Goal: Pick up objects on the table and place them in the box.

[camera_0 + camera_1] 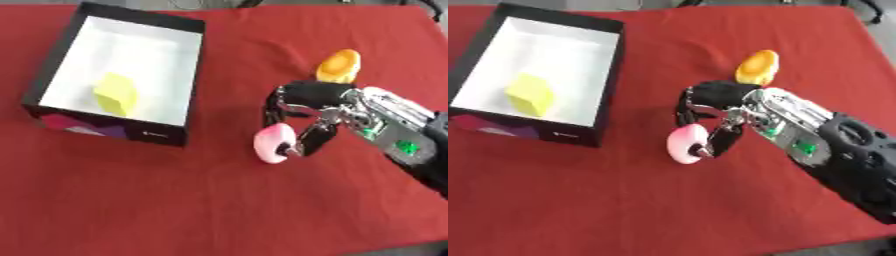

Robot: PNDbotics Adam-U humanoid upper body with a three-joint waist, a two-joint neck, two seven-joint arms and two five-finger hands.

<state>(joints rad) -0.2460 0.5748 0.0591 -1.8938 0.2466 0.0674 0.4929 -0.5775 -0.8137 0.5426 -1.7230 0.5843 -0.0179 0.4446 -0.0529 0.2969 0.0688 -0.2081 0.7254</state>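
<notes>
Box [166,134] on red cloth [175,200]; right hand [306,107] fingers curled around pink object [273,142].

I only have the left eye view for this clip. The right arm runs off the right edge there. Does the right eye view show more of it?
Observer: Yes. The black forearm carries on toward the lower right corner, behind the right hand.
Operator: Anything more on the pink thing at the fingers?
Observer: Slightly. The pink object shows with fingers curled onto its right side. I cannot tell whether it is lifted off the red cloth.
Operator: And the left hand?
Observer: It shows in neither view.
</notes>
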